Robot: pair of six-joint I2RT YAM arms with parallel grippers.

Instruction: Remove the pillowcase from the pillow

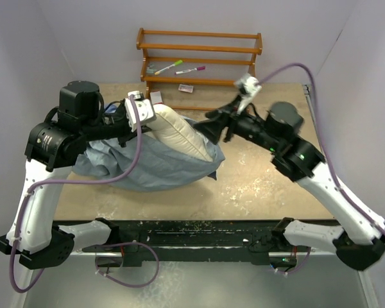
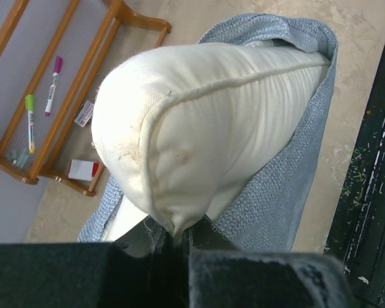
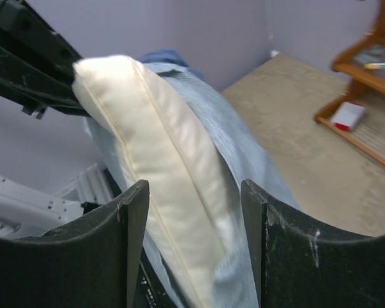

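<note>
The cream pillow (image 1: 183, 131) juts up and left out of the grey-blue pillowcase (image 1: 147, 168), which hangs around and below it, above the table. My left gripper (image 1: 155, 115) is shut on the pillow's bare upper corner; in the left wrist view the pillow (image 2: 212, 122) narrows into the shut gripper (image 2: 179, 239), with the pillowcase (image 2: 276, 199) draped beside it. My right gripper (image 1: 212, 130) is at the pillow's lower right end. In the right wrist view that gripper (image 3: 196, 199) is open, its fingers (image 3: 131, 231) standing either side of the pillow (image 3: 160, 167) and pillowcase (image 3: 240, 163) without pinching them.
A wooden rack (image 1: 199, 63) stands at the back wall, holding a green marker (image 1: 169, 67), a pink marker (image 1: 191, 70) and a small white and red box (image 1: 186, 88). A black rail (image 1: 199, 234) runs along the table's near edge, between the arm bases.
</note>
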